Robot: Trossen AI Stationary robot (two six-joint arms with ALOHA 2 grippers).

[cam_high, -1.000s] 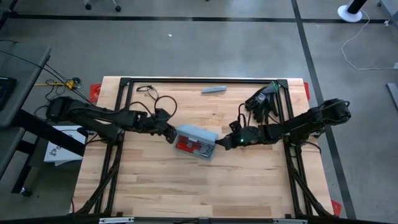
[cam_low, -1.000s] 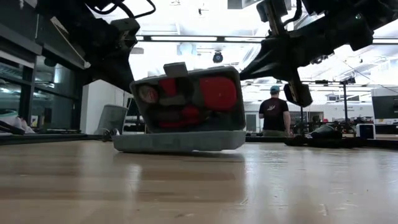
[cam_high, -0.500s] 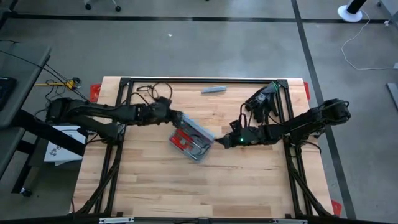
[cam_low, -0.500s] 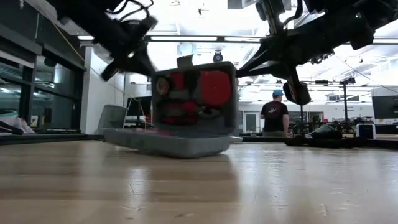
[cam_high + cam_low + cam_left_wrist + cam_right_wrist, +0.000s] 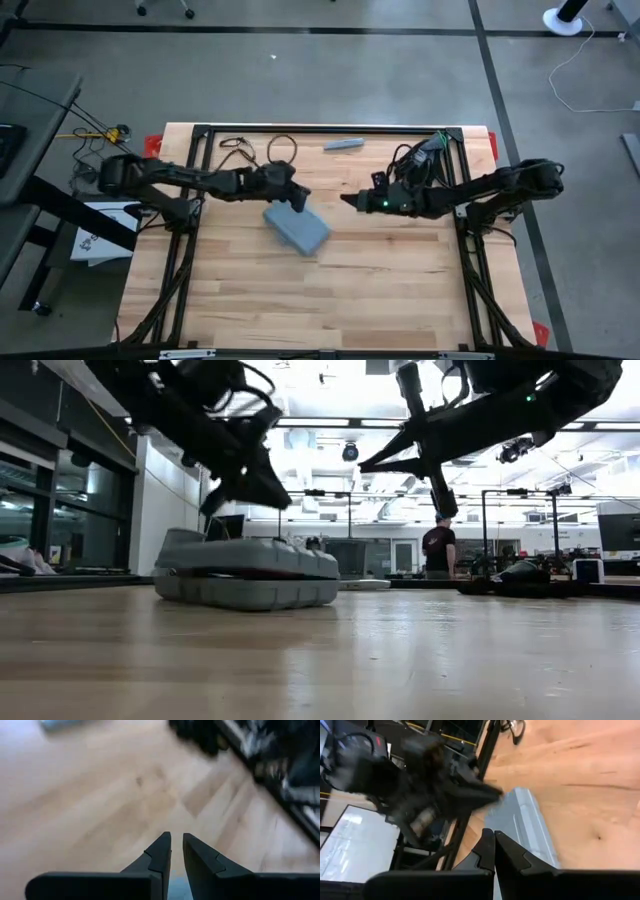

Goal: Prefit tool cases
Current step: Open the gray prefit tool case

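One closed and one slightly open gripper flank the shut tool case (image 5: 296, 227); gloves (image 5: 425, 158) and bar (image 5: 342, 145) lie behind.

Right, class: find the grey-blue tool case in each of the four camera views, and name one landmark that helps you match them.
High view: tool case, closed, left of table centre, by the left gripper.
Low view: left of middle, flat on the table.
Left wrist view: only a blue-grey sliver between the fingers, probably the case.
Right wrist view: centre, beyond the shut right gripper, case at.
Shared landmark: the left gripper, touching or just above the case.
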